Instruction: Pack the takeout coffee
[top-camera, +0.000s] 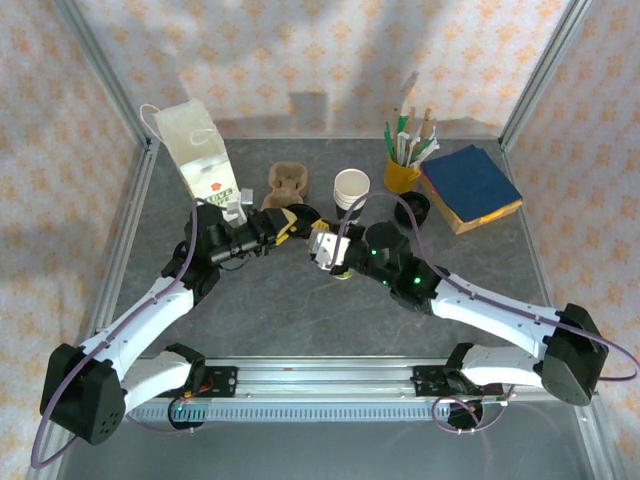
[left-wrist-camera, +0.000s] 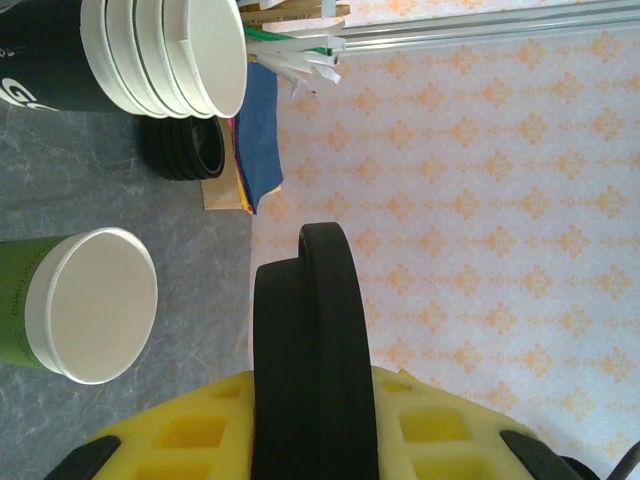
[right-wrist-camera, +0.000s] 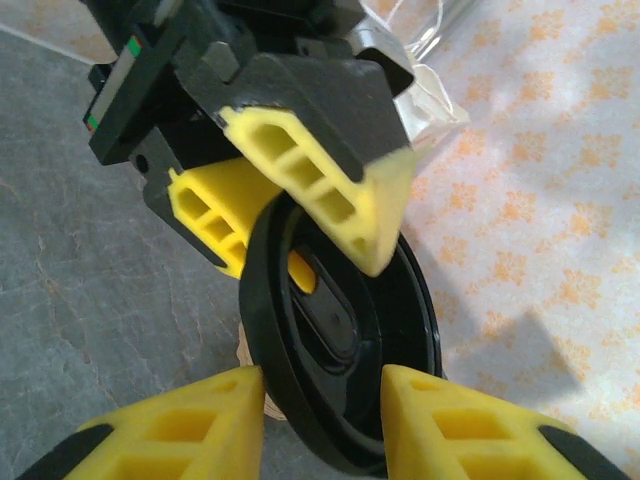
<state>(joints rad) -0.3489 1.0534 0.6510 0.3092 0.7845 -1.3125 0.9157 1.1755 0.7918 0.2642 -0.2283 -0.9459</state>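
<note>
Now, lid (right-wrist-camera: 335, 335) edgewise, in left claw (top-camera: 297, 222)

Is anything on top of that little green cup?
Nothing: the green cup stands open, showing only white inside. The left hand holds the black lid away from it. Whether there is coffee inside cannot be seen.

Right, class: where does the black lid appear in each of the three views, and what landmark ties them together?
Top view: black lid at the centre, mid-table.
Left wrist: edge-on, bottom centre.
Right wrist: face-on, lower centre.
Landmark: the left hand, whose yellow fingers grip the lid in all three.
</note>
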